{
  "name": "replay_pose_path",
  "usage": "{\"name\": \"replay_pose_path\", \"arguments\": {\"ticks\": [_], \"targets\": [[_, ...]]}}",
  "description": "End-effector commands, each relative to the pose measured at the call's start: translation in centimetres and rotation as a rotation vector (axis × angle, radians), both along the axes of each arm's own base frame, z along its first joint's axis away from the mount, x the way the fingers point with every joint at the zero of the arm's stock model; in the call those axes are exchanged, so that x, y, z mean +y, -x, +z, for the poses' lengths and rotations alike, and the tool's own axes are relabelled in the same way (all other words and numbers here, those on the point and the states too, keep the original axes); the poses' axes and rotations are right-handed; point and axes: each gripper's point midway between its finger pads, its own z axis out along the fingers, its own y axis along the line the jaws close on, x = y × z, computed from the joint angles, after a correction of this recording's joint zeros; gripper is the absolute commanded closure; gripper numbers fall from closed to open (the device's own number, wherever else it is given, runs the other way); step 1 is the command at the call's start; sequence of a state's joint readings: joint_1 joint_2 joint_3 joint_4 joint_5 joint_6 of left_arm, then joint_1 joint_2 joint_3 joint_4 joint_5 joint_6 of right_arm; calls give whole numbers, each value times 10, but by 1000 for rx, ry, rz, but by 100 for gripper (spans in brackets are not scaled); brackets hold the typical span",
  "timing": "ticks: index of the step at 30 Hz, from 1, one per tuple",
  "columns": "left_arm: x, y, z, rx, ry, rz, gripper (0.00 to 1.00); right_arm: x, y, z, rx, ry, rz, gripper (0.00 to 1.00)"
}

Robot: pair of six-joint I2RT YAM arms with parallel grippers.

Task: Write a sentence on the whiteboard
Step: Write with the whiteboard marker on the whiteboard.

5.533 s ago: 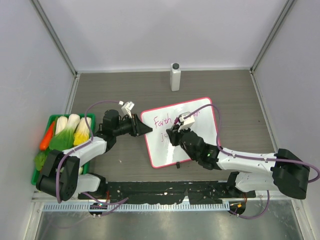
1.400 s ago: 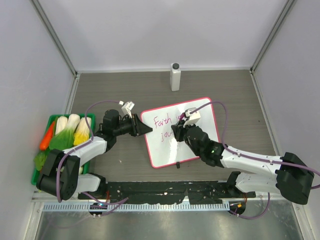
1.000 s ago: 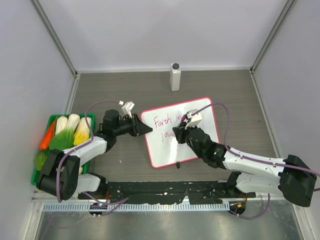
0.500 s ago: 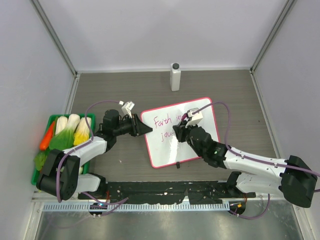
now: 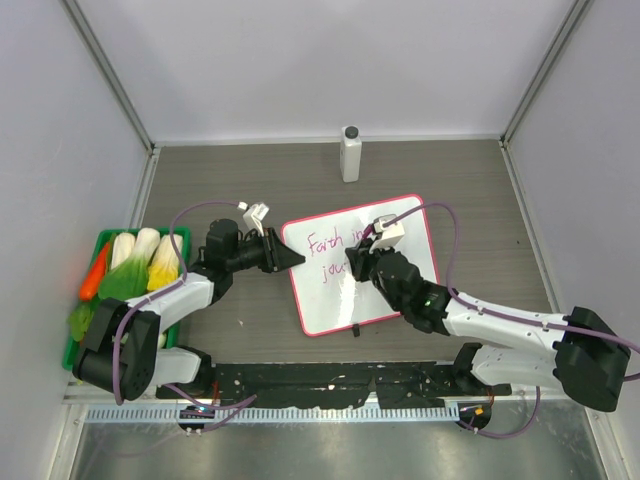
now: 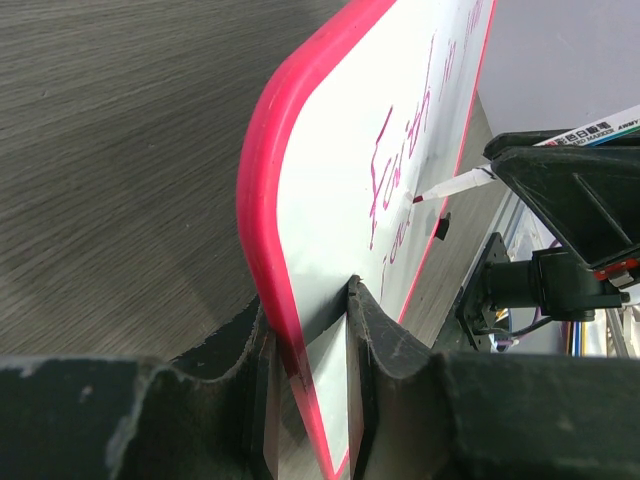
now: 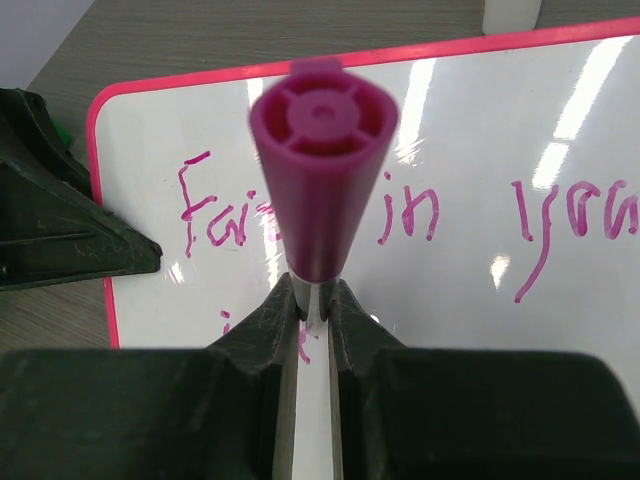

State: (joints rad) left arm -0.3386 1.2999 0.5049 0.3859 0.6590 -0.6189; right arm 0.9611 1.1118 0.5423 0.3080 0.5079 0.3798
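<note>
- A ribbed metal rail (image 5: 320, 412) and a black base plate (image 5: 330, 378) run along the near edge, behind both claws.
- The table (image 5: 250, 170) is dark grey wood-grain. Pale grey wall panels (image 5: 320, 60) close it in on the left, the right and the far side.
- The left claw (image 6: 310, 310) is closed on the left edge of the whiteboard (image 5: 330, 305), one finger on each face of the pink-red frame.
- The whiteboard lies askew on the table, reaching from the left claw rightward under the right claw (image 7: 313, 300).
- The right claw grips a pink marker (image 7: 320, 170), cap end towards its camera and tip down at the board's surface.
- The sentence (image 7: 205, 215) is in pink cursive. "Fai", "in" and the start of "your" show either side of the marker, which hides the letters between. A second line begins just below, at the marker's tip.
- Left of the left claw sits a green tray (image 5: 186, 240) holding a carrot (image 5: 94, 272) and white-and-green leafy vegetables (image 5: 140, 262).
- Beyond the right claw, past the board's far edge, a white bottle (image 5: 350, 155) with a dark cap stands upright near the back wall.
</note>
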Motion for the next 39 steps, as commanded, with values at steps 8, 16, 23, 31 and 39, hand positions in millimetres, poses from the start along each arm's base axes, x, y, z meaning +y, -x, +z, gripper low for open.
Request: {"name": "replay_pose_path", "arguments": {"ticks": [8,16,23,31,39], "targets": [[36,-28,-42,-68,-244,158,100,-5,-6,9,-16,-9,-36,99],[36,-28,-42,-67,-243,159,100,-6,2,-4,15,11,-7,99],[36,-28,-43,-66,-243,156,100,-7,10,-13,40,11,26,99],[35,-29,-43,-67,-246,156,100,-5,10,-14,42,-6,27,99],[36,-28,-43,-66,-246,156,100,-8,-4,10,-22,-14,-38,99]]}}
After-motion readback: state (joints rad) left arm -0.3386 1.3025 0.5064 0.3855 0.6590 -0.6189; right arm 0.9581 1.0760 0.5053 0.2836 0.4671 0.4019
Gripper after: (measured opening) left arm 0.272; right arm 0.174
